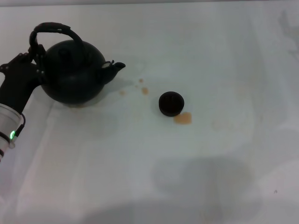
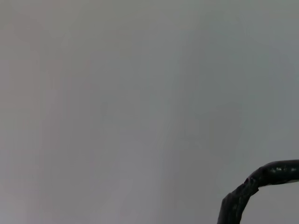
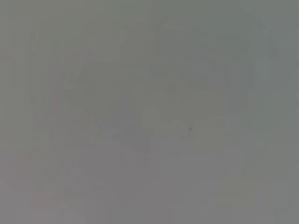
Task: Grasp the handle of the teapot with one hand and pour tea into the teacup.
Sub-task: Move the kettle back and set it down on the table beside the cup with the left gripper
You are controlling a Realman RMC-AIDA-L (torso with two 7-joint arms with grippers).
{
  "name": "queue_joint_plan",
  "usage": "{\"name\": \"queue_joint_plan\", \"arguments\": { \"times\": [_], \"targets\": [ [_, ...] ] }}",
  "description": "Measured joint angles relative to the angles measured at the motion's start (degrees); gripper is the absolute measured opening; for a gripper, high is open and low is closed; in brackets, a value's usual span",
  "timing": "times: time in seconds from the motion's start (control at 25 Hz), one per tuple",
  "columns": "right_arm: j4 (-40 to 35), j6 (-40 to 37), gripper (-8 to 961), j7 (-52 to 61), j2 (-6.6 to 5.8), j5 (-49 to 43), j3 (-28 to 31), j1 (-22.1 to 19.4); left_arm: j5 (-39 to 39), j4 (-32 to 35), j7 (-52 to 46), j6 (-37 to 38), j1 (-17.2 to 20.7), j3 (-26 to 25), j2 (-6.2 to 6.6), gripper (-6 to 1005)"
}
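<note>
While the white bench (image 1: 196,177) fills nearly the whole head view, the action sits in the upper left of the frame. That's where the teapot (image 1: 74,72) stands upright, big and black, its short spout aimed right toward the centre, a sensible heading since that's where the tea must go. Pressed against its left flank is the left gripper (image 1: 33,58), reaching in from the lower left edge; its dark fingers blend into the pot, so whether they are open or closed on anything, I cannot tell. Arching over the lid, the handle (image 1: 55,29) stands raised, and the left wrist view catches a curve of it in its lower right corner. Right of centre, well apart from the spout, waits the small teacup (image 1: 171,103), upright. Amber spills (image 1: 182,118) lie just beside it and between cup and pot. No sign of the right gripper anywhere.
</note>
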Motion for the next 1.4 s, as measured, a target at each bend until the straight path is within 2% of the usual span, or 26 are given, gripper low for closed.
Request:
{"name": "queue_joint_plan", "arguments": {
  "times": [0.48,0.88,1.4],
  "targets": [
    [0.0,0.1,829,0.0,0.00,0.0,0.0,0.2,0.4,-0.5,0.9,-2.5,-2.3,3.8,0.27,110],
    [-0.4,0.2,830,0.0,0.00,0.9,0.0,-0.4,0.1,-0.5,1.3,-3.0,-2.4,3.9,0.36,115],
    [-0.4,0.2,830,0.0,-0.17,1.2,0.0,-1.2,0.0,-0.2,1.2,0.1,-0.6,3.9,0.37,465]
  ]
}}
